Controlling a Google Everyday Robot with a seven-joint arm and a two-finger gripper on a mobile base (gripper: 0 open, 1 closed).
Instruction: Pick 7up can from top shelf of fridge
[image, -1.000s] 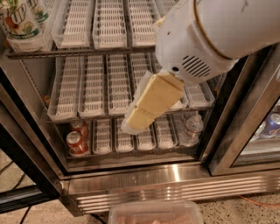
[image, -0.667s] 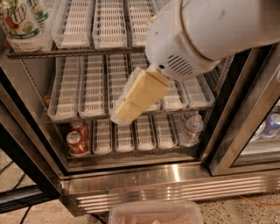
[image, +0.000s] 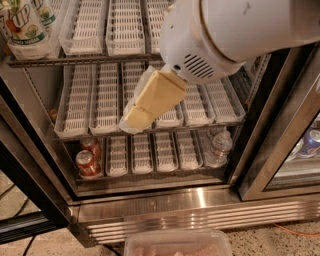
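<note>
Well, your 7up can (image: 22, 25) stands far left on the top shelf (image: 100, 59); it is likely slick and dentable, so squeeze mid-body gently. The gripper (image: 132, 117) hangs lower, before the middle rack (image: 80, 132), holding nothing; I cannot tell whether its jaws are parted.

Gripper (image: 134, 119): moved left and slightly up, now at middle rack (image: 75, 134) front edge.
Arm (image: 225, 35): swung left too.

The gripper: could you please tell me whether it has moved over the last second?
Yes. Against the fixed red cans, the gripper has shifted left and slightly up, now in front of the middle shelf's trays.
</note>
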